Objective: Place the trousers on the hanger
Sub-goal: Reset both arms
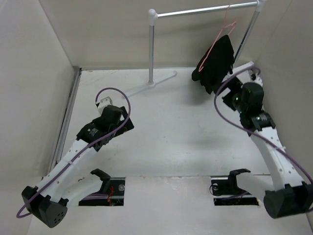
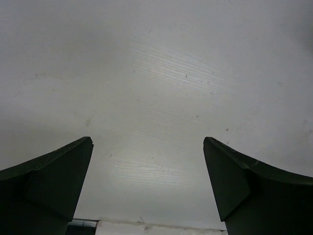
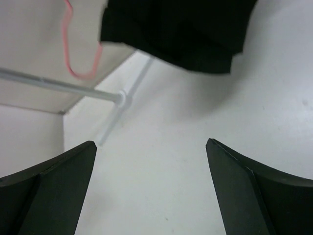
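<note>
- Black cloth: the trousers (image 1: 215, 61) are draped over the hanger (image 3: 84, 77), which hooks on the rail of the grey rack (image 1: 205, 11) at the far right.
- The folded bundle hangs clear of the tabletop (image 1: 171, 127), long axis roughly vertical, running down from the hanger bar.
- Right tool (image 3: 150, 147): jaws wide apart and nothing between them. It sits just near of the trousers' lower hem, with no contact visible.
- Key relation: the trousers lie far and slightly left of the right tool, above its line of sight. The right arm is by far the nearer one.
- Left tool (image 2: 148, 142): also spread wide and empty. It faces bare tabletop at mid-left, well apart from the rack.
- Judgement: the placement looks done. Any coming move is probably a right-arm pull-back toward the near edge.
- Risk: a finger catching the hem on the way out could swing the hanger or drag cloth off the bar, so the exit should go straight back.
</note>
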You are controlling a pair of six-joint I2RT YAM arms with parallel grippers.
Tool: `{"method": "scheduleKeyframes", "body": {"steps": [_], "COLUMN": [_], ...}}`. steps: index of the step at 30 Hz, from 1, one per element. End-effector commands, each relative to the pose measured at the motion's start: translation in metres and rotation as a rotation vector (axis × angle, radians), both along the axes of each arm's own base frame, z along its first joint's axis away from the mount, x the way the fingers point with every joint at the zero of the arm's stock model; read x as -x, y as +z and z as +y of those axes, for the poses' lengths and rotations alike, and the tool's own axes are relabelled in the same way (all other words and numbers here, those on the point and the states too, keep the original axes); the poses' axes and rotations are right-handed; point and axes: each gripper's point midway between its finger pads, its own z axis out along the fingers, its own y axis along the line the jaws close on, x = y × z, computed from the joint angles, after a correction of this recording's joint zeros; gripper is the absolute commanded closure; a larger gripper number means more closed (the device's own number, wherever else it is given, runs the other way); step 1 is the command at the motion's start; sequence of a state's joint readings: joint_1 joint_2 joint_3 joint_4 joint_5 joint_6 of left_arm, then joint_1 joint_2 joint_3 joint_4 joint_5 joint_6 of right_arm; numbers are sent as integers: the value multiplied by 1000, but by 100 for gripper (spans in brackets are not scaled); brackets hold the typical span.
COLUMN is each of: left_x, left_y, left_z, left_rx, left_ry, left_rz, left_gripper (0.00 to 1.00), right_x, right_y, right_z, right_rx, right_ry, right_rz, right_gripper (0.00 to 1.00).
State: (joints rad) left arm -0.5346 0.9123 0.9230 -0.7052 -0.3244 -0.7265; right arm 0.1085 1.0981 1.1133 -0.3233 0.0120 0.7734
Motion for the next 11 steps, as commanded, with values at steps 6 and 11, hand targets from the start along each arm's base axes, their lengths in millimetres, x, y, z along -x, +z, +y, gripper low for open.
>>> {"method": "scheduleKeyframes", "body": {"steps": [6, 11], "left_x": [20, 13], "left_y": [-27, -27], "left_z": [11, 1], "left_rx": [-66, -84], "left_ry": [-15, -49], "left_rz": [97, 106], "left_gripper": [0, 0], "right_x": [95, 129], "right_y": [-108, -124], "right_z": [-16, -27], "right_rx": [115, 112], "right_ry": [-93, -122], "right_rz": [173, 196], "right_gripper": [0, 0]}}
